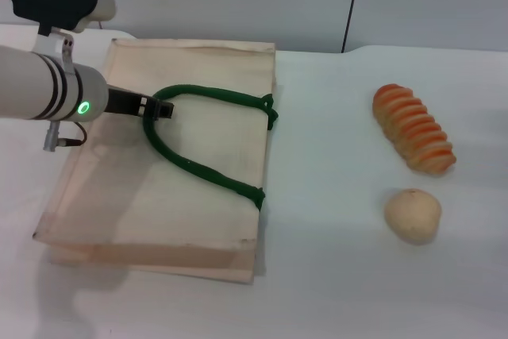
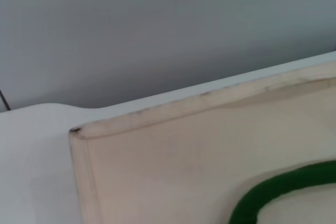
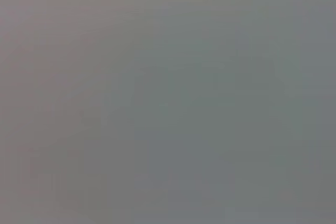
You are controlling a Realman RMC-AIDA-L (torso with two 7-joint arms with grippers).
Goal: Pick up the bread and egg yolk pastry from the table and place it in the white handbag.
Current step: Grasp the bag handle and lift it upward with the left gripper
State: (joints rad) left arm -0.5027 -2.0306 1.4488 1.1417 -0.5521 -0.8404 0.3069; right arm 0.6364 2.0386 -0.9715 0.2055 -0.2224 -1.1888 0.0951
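The left end effector (image 1: pixel 161 108) sits at the bend of the green handle (image 1: pixel 208 136); it is not yet clamped on the rope there. The white handbag (image 1: pixel 230 220) lies flat on the table (image 1: pixel 341 275), mouth unopened. Well to its right, the bread (image 1: pixel 414 128) and the egg yolk pastry (image 1: pixel 413 215) rest untouched, near each other. The right end effector is out of sight. Likely risk: a lift on one handle drags the limp bag sideways instead of opening it, leaving no gap for the food.
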